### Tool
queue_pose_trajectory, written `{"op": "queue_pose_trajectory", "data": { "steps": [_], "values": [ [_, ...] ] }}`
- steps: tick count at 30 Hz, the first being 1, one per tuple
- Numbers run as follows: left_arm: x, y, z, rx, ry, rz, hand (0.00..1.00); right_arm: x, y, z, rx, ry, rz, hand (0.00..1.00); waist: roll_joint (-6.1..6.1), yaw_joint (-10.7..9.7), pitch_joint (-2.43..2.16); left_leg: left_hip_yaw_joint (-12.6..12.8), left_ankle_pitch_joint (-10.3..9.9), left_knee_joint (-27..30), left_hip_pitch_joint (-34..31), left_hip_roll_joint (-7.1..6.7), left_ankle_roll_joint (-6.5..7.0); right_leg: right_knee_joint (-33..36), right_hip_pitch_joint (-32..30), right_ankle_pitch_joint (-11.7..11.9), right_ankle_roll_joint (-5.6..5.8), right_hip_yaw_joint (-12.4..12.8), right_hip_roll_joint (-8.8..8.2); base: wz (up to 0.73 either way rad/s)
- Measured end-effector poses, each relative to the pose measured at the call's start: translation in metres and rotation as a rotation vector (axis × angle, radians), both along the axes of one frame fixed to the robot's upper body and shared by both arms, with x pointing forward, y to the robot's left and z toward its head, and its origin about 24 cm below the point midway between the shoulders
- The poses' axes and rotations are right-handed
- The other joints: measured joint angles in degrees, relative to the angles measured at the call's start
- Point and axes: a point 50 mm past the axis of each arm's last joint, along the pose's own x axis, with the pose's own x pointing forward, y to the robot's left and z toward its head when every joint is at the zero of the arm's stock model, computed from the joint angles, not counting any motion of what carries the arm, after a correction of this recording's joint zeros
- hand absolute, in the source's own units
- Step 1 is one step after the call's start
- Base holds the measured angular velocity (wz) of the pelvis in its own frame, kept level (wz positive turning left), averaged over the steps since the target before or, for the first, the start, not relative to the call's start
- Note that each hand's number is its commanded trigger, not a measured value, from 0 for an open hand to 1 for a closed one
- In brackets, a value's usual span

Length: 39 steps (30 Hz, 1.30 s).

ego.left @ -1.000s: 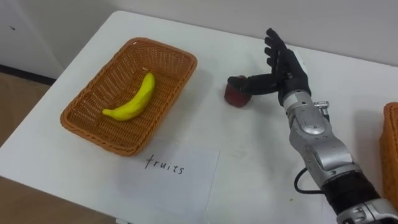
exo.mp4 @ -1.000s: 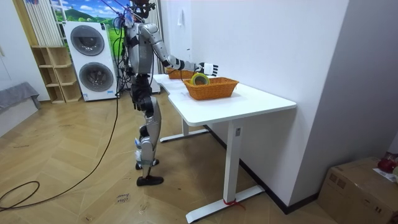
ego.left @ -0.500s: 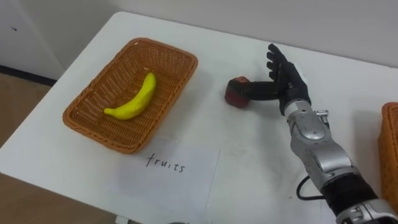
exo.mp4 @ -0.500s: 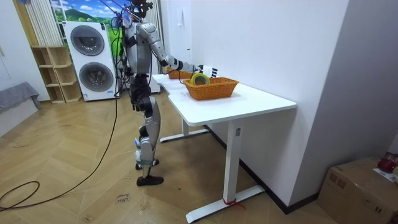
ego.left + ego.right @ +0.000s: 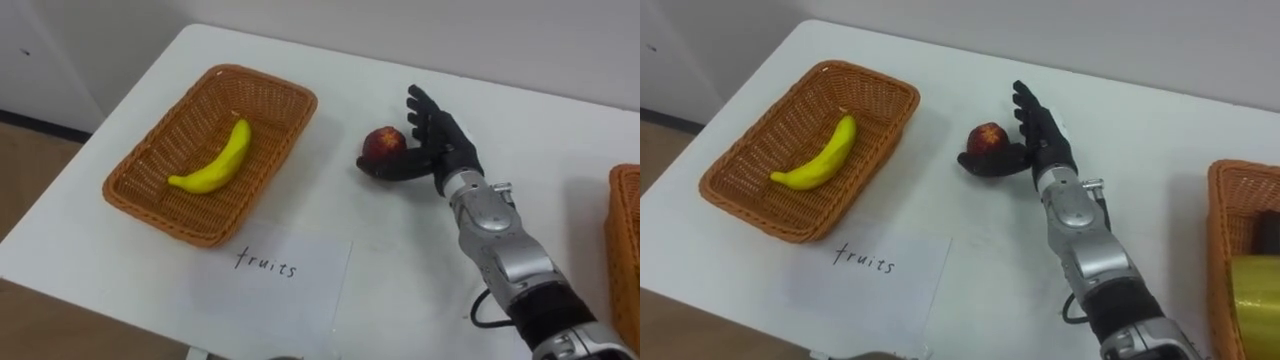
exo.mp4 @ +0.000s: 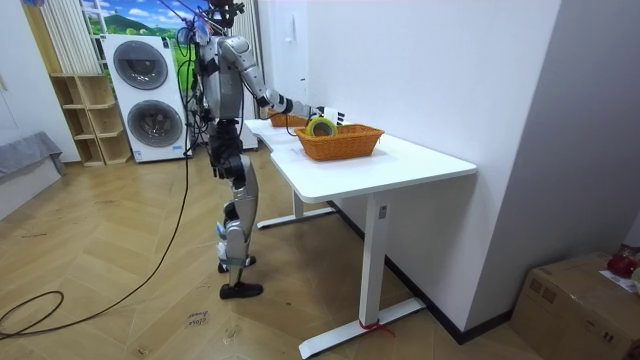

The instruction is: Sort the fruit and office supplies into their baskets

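Note:
A red apple [image 5: 381, 143] lies on the white table [image 5: 400, 260], right of the fruit basket [image 5: 268, 80]. My right hand [image 5: 441, 150] stands edge-on against the apple's right side. It is open, with straight fingers rising beside the apple and the thumb reaching left along its near base. A yellow banana [image 5: 215, 165] lies in the wicker fruit basket. The second wicker basket [image 5: 1230, 240] sits at the right edge with a yellow tape roll [image 5: 1255, 290] inside. In the room view I stand at the table's far end with my right arm stretched over it.
A paper label [image 5: 275, 272] lies on the table in front of the fruit basket. The table's near-left edge [image 5: 60, 285] drops to the wooden floor. In the room view the basket with the tape roll [image 6: 340, 140] stands on the near half of the table.
My right hand has drawn back and left until it closes in on the apple. The thumb has come down in front of the apple, whose lighter red top now shows above the thumb.

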Motion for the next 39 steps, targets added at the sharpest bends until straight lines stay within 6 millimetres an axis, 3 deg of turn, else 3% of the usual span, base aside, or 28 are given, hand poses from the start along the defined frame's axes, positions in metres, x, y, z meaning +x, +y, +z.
{"op": "queue_pose_trajectory", "data": {
  "steps": [14, 23, 39],
  "values": [
    [-0.004, 0.001, 0.0, 0.002, 0.01, 0.001, 0.0, -0.004, 0.014, -0.006, -0.063, 0.021, 0.103, 0.0, -0.18, 0.06, -0.12, -0.13, 0.02, -0.11, 1.65, 0.03, -0.03, 0.2, 1.53, 0.0, 0.0, 0.1, 0.03, 0.0],
    [-0.012, 0.001, -0.001, -0.014, 0.035, 0.005, 0.0, -0.004, 0.014, -0.006, -0.096, 0.015, 0.115, 0.0, -0.83, 0.09, -0.66, -0.27, 0.02, -0.06, 1.86, 0.03, -0.03, 0.39, 1.75, 0.03, -0.04, 0.05, 0.1, 0.0],
    [-0.014, 0.001, -0.001, -0.014, 0.041, 0.006, 0.0, -0.005, 0.014, -0.007, -0.104, 0.016, 0.116, 0.0, -0.35, 0.16, -0.28, -0.3, 0.02, -0.24, 1.78, 0.02, -0.03, 0.23, 1.83, 0.03, -0.04, 0.03, 0.12, 0.0]
  ]
}}
